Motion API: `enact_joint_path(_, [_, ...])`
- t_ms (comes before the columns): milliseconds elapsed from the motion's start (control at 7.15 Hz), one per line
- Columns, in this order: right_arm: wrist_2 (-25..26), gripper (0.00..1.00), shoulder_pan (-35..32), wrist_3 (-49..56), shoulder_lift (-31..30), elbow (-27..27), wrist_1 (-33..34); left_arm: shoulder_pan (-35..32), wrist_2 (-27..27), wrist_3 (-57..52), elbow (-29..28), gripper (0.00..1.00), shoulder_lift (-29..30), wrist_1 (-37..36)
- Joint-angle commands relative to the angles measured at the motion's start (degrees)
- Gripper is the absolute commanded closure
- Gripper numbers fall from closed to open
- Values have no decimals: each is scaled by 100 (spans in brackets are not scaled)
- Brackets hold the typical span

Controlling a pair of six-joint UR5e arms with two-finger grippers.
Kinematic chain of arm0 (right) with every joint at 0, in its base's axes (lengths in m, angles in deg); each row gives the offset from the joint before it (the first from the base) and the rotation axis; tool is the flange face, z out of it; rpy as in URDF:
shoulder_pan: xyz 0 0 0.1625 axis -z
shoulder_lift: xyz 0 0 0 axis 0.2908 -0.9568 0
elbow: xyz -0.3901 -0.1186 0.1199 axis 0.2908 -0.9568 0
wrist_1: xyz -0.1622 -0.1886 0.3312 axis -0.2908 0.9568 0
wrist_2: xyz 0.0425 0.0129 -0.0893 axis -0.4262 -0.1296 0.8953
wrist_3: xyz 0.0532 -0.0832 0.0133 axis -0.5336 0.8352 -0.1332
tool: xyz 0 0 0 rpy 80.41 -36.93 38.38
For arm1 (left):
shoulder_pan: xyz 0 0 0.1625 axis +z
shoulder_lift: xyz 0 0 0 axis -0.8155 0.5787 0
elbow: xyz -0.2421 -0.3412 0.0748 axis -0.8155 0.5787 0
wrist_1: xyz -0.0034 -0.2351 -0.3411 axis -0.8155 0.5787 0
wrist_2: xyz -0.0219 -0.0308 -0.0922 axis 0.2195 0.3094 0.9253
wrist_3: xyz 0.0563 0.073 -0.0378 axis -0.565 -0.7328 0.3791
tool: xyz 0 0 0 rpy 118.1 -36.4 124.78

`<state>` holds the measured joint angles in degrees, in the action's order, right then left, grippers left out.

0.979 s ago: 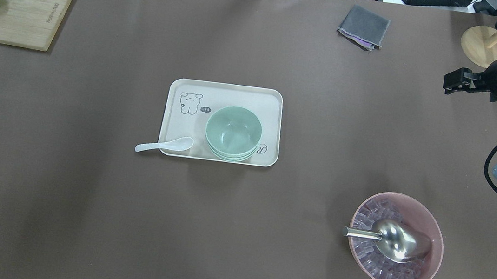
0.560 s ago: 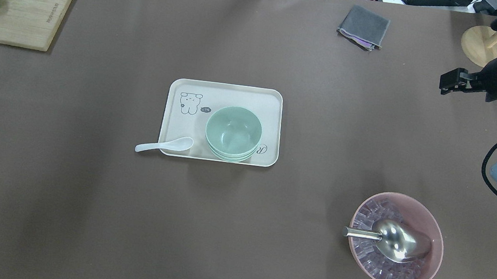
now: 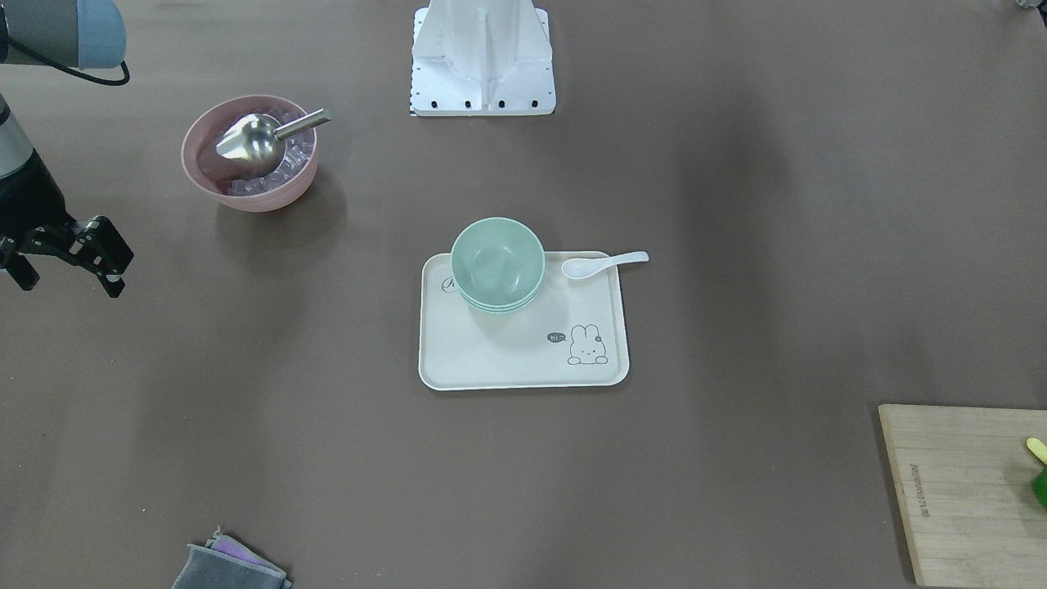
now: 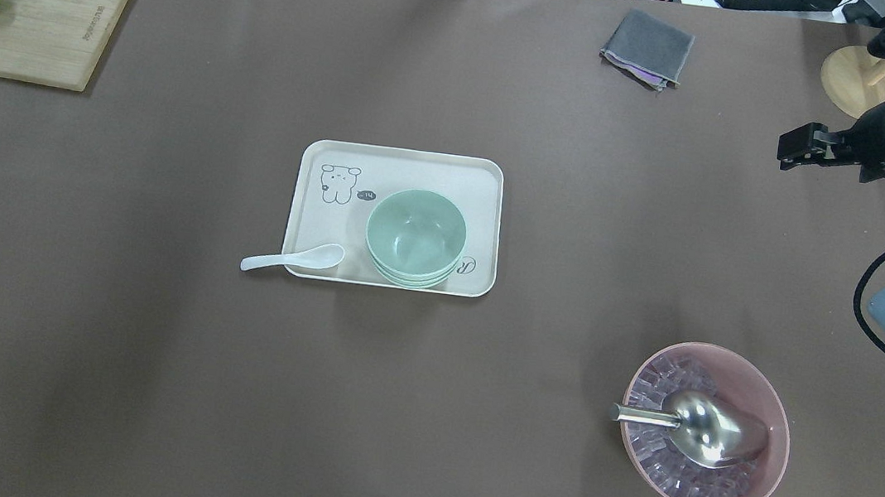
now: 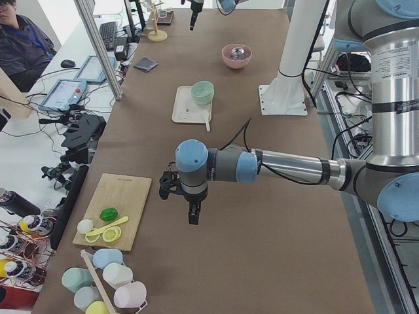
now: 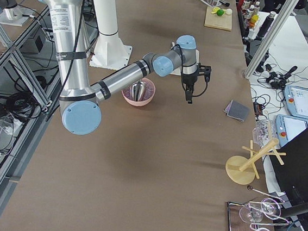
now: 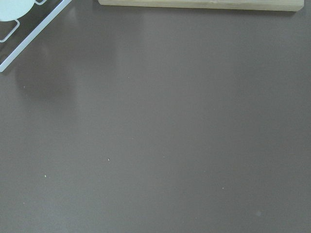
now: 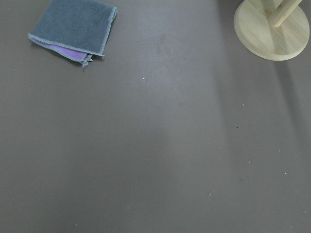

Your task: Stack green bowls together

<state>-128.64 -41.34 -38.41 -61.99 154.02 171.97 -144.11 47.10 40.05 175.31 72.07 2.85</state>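
Three green bowls (image 4: 415, 237) sit one inside another on the cream tray (image 4: 402, 162), in the middle of the table, so the stacking looks done to me. The right gripper (image 3: 69, 276) hangs far off to the right, its fingers spread wide with nothing in them. The left gripper (image 5: 190, 210) is way over by the wooden cutting board (image 5: 118, 209) on the left. I cannot tell if its fingers are apart or together.

What could go wrong? The stack stands close to the tray's edge on the robot's side. The white spoon (image 4: 293, 258) lies just beside it, half off the tray. If an arm swings in low, it could bump the stack, tip it, or flick the spoon away.
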Motion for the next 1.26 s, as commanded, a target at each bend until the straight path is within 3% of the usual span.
enact_joint_path(0, [-20, 0, 7, -4, 103, -11, 7, 0, 0, 0, 36, 2, 5, -3])
enact_joint_path(1119, [-222, 0, 15, -13, -11, -12, 7, 0, 9, 0, 27, 2, -3, -47])
